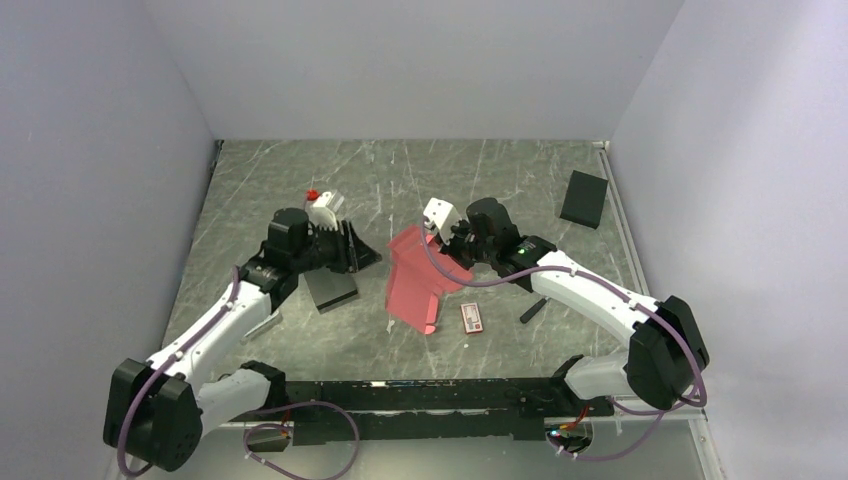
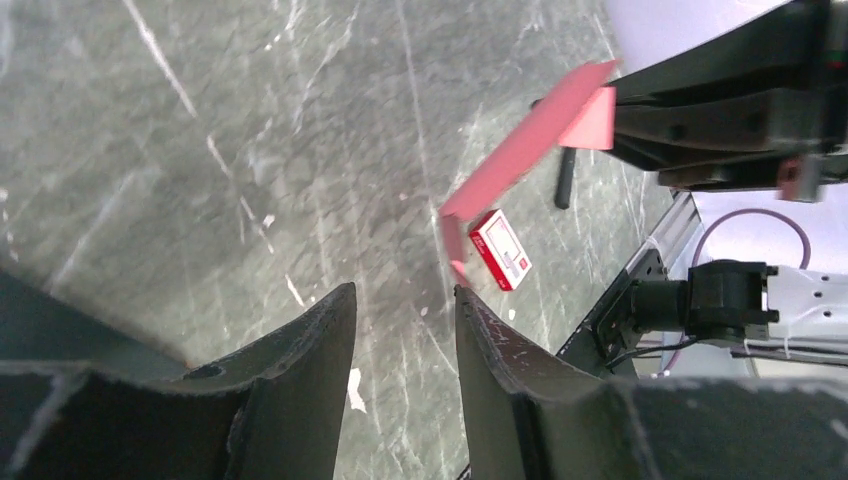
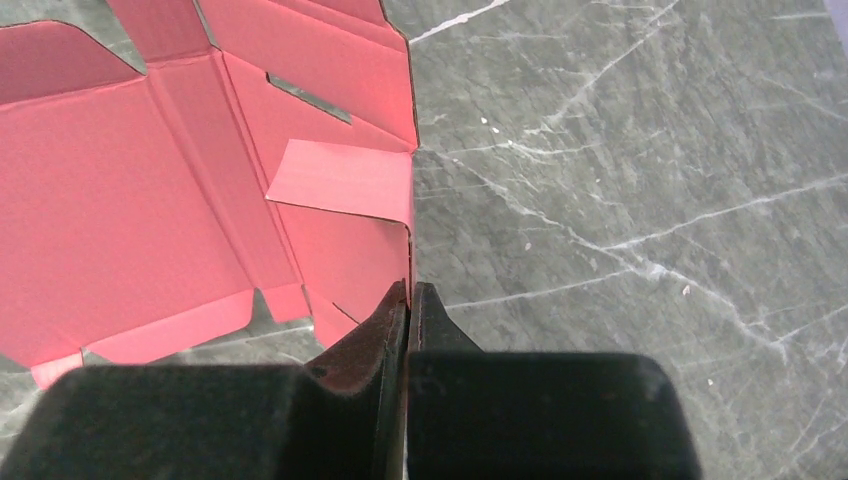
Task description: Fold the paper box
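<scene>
As seen from above, table (image 1: pixel 500 180): dark grey marbled top, one.
Arms: two, both reaching in toward the middle of the table.
Paper box (image 1: pixel 418 285): one, red-pink, an open die-cut sheet with its flaps unfolded, lying mid-table between the two grippers.
Paper box, long axis: runs far to near in the top view, leaning a little to the right at the near end. The far end is lifted and the near end is down on the table.
Right gripper (image 3: pixel 408 300): fingers pressed together on the sheet's edge at its raised far end.
Left gripper (image 2: pixel 400 292): fingers apart with nothing between them, left of the sheet and clear of it.
Black boxes (image 1: pixel 584 198): two, one far right, well apart, and one at left under the left gripper.
Printed packet (image 1: pixel 472 317): one, red-and-white, just beside the sheet's near end.
Black stick (image 1: pixel 532 310): one, right of the packet.
</scene>
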`<state>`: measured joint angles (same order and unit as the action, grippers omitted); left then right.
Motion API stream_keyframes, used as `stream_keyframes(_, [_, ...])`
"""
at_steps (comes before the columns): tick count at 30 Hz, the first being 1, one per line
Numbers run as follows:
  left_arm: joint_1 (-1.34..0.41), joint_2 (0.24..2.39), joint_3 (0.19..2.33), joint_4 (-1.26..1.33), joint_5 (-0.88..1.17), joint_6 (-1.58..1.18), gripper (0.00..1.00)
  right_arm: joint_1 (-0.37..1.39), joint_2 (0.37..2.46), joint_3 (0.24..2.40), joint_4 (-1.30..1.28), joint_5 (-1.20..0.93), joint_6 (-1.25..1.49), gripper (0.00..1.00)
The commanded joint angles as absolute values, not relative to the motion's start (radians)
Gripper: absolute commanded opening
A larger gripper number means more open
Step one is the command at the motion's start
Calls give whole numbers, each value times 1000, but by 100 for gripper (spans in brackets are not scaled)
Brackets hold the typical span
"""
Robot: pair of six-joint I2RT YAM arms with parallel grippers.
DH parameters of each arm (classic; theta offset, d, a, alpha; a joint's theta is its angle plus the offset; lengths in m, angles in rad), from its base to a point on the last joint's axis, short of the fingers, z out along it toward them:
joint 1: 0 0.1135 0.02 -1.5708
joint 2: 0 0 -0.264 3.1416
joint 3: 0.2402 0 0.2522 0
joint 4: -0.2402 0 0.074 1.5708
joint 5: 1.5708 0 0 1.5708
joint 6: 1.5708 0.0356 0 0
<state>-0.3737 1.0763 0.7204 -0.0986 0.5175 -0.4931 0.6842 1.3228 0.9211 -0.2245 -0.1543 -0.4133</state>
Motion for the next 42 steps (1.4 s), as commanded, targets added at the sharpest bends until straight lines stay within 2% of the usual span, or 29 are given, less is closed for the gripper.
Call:
stream_keyframes(1, [-344, 1051, 617, 131, 529, -590, 45, 681, 1290, 956, -198, -209, -425, 0])
stream_keyframes(15, [-327, 1244, 553, 482, 685, -733, 44, 679, 1283, 953, -196, -224, -426, 0])
stream_keyframes(22, [-327, 1278, 560, 498, 776, -759, 45, 680, 1287, 952, -189, -204, -422, 0])
stream_keyframes(27, [-320, 1238, 560, 367, 720, -744, 46, 679, 1289, 955, -189, -181, -416, 0])
stream_keyframes(32, [-304, 1194, 530, 340, 709, -758, 47, 678, 1287, 954, -189, -188, -416, 0])
stream_keyframes(42, [-304, 1237, 513, 441, 776, -800, 47, 678, 1288, 954, -189, -193, -416, 0])
